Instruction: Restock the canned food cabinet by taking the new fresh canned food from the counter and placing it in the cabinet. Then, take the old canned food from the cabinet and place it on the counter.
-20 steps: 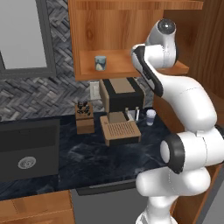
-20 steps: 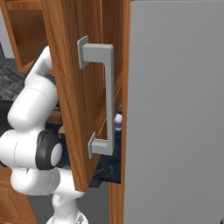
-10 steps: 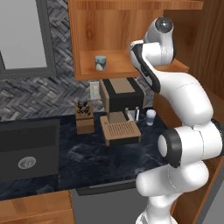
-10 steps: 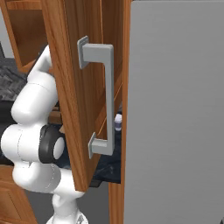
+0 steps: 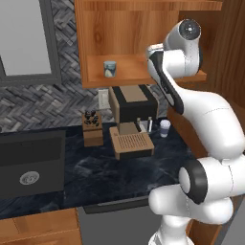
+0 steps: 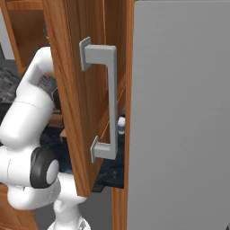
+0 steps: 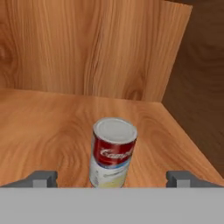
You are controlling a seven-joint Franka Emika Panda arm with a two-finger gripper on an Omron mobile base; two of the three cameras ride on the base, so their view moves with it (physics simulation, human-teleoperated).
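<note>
Red-banded can (image 7: 113,153) upright on cabinet shelf (image 7: 48,127), between wide-spread gripper (image 7: 112,178) fingertips (untouched).

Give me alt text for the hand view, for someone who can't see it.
A red-and-white can with a silvery top stands upright on the wooden shelf of the cabinet, away from its back wall. The gripper faces it with jaws wide open, one dark fingertip on either side of the can and neither touching it.

Before me, a can (image 7: 112,153) with a matt silvery metal lid and glossy red-and-white label stands on a smooth, warm-grained wooden cabinet shelf (image 7: 48,127).
</note>
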